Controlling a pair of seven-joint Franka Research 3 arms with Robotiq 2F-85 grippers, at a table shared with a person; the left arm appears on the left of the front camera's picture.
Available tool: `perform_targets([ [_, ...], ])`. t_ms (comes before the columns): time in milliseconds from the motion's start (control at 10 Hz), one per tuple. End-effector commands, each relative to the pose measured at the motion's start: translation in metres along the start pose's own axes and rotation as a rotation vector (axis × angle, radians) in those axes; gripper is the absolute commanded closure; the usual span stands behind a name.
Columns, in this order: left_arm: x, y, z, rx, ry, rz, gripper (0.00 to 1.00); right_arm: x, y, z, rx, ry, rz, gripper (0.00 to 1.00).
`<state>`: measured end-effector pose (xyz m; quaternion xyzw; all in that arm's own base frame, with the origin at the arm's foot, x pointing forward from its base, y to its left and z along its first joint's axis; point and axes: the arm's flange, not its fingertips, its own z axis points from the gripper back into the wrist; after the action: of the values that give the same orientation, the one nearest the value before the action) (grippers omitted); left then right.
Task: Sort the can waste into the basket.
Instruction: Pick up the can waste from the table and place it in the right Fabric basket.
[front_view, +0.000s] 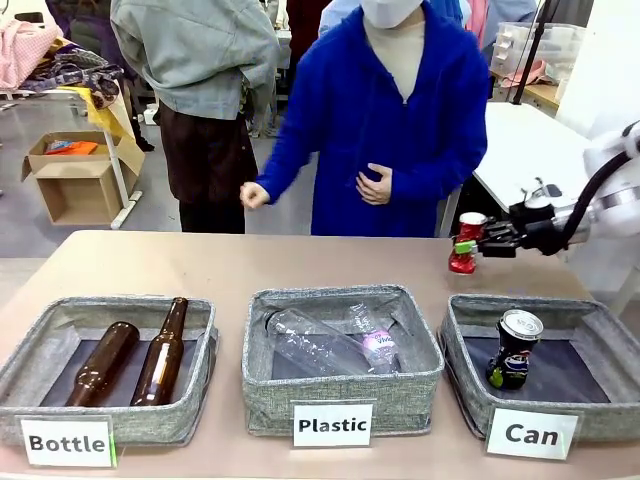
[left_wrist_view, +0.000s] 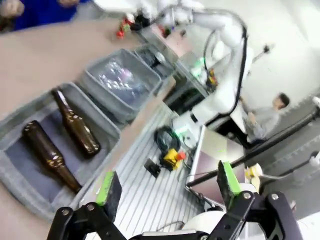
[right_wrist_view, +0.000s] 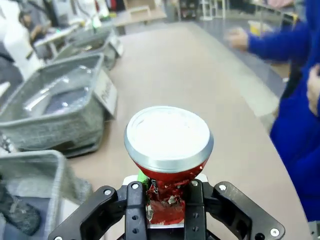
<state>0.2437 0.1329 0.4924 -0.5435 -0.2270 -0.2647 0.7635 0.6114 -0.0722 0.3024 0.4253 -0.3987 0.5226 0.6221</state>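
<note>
Red can gripped, black can in basket

Left gripper (left_wrist_view: 167, 192) hangs with fingers spread wide, left of the Can basket (front_view: 462, 318); black can (front_view: 515, 350) stands inside it; right gripper (front_view: 482, 238) is clamped on the red can (front_view: 465, 243) behind the basket.

Tan table (front_view: 250, 265), three grey baskets (front_view: 343, 368)

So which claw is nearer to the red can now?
The right claw: it is shut on the red can, behind the Can basket. The left claw is open, far off beside the bottle basket.
</note>
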Motion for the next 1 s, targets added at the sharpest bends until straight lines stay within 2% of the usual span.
perform_targets([
  [0, 0.013, 0.006, -0.052, -0.034, 0.143, -0.02, 0.0, 0.042, 0.056, 0.031, 0.043, 0.044, 0.008, 1.0],
  [100, 0.014, 0.011, -0.088, -0.033, 0.206, 0.0, 0.0, 0.059, 0.081, 0.044, 0.058, 0.099, -0.001, 1.0],
  [200, 0.017, 0.008, -0.143, -0.036, 0.254, 0.041, 0.0, 0.076, 0.111, 0.052, 0.079, 0.178, -0.006, 1.0],
  [300, 0.013, 0.016, -0.171, -0.014, 0.247, 0.087, 0.0, 0.085, 0.138, 0.056, 0.16, 0.284, -0.031, 1.0],
  [400, 0.008, 0.028, -0.189, 0.022, 0.243, 0.136, 0.0, 0.09, 0.167, 0.056, 0.226, 0.434, -0.043, 1.0],
  [500, 0.031, 0.016, -0.133, -0.038, 0.26, 0.035, 0.0, 0.094, 0.195, 0.055, 0.258, 0.586, -0.069, 1.0],
  [600, 0.031, 0.016, -0.133, -0.038, 0.26, 0.035, 0.0, 0.097, 0.223, 0.054, 0.276, 0.723, -0.082, 1.0],
  [800, 0.031, 0.016, -0.133, -0.038, 0.26, 0.035, 0.0, 0.095, 0.241, 0.052, 0.269, 0.869, -0.095, 1.0],
  [900, 0.031, 0.016, -0.133, -0.038, 0.26, 0.035, 0.0, 0.093, 0.24, 0.048, 0.279, 0.889, -0.096, 1.0],
])
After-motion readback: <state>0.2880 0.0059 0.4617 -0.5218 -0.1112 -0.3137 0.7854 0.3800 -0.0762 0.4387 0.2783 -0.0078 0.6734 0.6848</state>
